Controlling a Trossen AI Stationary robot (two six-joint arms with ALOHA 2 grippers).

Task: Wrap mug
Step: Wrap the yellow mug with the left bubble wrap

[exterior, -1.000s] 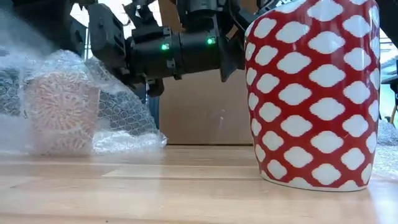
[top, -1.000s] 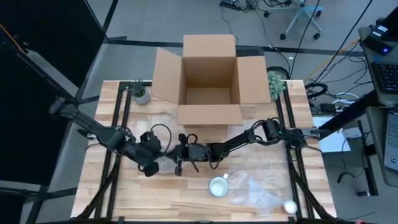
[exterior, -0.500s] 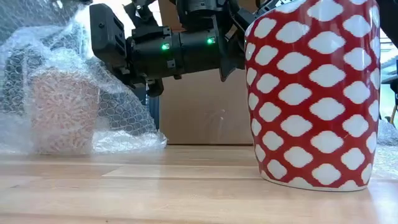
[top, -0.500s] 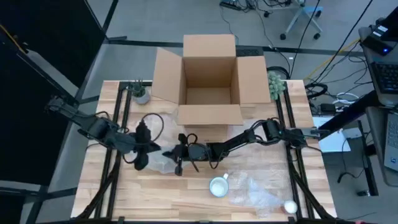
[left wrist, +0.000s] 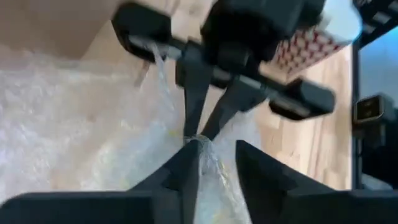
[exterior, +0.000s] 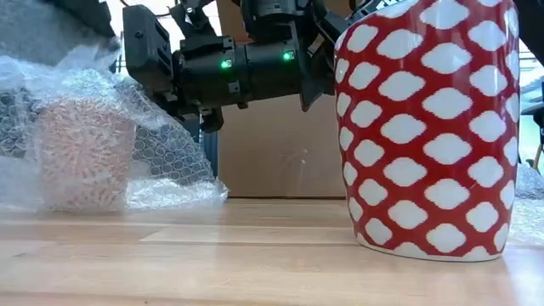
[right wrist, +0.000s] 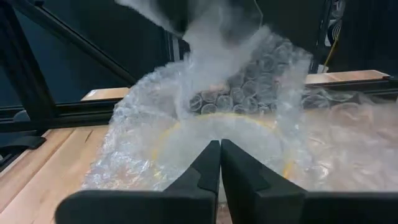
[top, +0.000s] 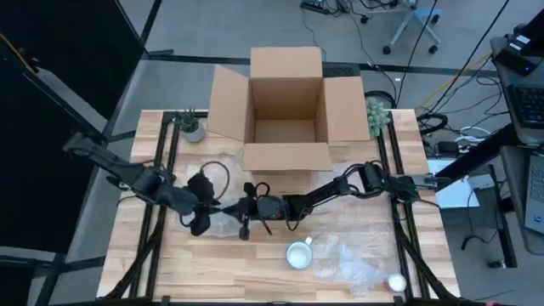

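- A wooden tabletop [top: 255, 272] stands on a grey floor, with cables and an office chair beyond its far edge.
- The right gripper [top: 245, 211] sits low near the tabletop's middle; in its own wrist view its jaws are pressed together, pinching the edge of the bubble wrap [right wrist: 205, 143].
- The left gripper [top: 204, 218] is just beside it on the left. In the left wrist view its two dark fingers [left wrist: 180, 177] stand a little apart, with a fold of wrap between them, though I cannot tell whether they grip it.
- The two grippers face each other, tips almost touching, over the bundle.
- Between and under them stands the task's mug [exterior: 83, 153], patterned in pale red, upright on the tabletop and draped in bubble wrap that rises over and behind it in the low view.
- Nearer the front edge a second mug [top: 298, 254], red with white spots, stands upright and uncovered.
- Just to its right lies a loose sheet of wrap [top: 353, 262].
- At the far edge an open cardboard box [top: 286, 106] sits with flaps spread, a small plant [top: 192, 126] at its left and another plant [top: 376, 113] at its right.
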